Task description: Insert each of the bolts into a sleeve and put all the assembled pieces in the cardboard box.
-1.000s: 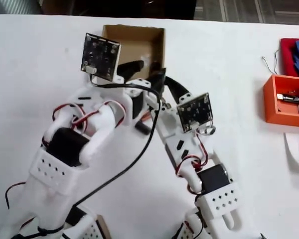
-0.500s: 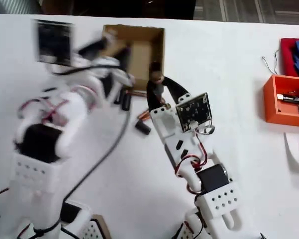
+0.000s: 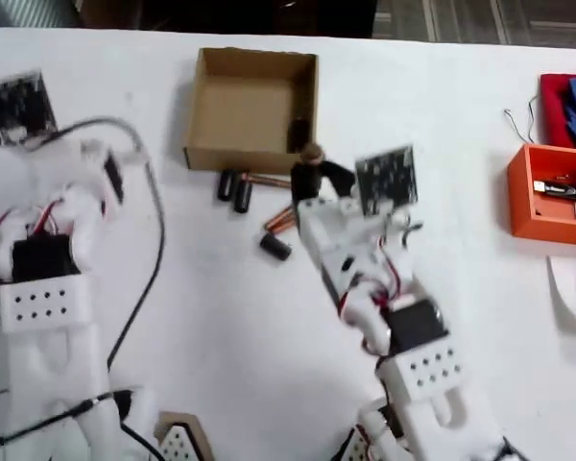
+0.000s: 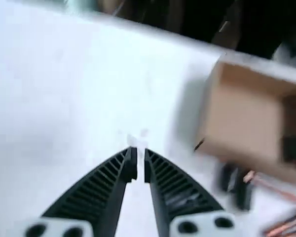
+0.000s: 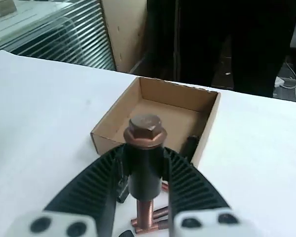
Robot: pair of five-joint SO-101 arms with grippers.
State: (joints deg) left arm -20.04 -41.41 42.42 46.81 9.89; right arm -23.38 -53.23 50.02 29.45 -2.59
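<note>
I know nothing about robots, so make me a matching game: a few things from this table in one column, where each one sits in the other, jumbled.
Things
1. sleeved bolt
2. cardboard box
3. orange tray
4. two loose sleeves

Places
A. far off on the right side of the table
B. lying just by the box's near wall
C. upright in the right gripper
D. open-topped, toward the far edge

Pairs: 1-C, 2-D, 3-A, 4-B
</note>
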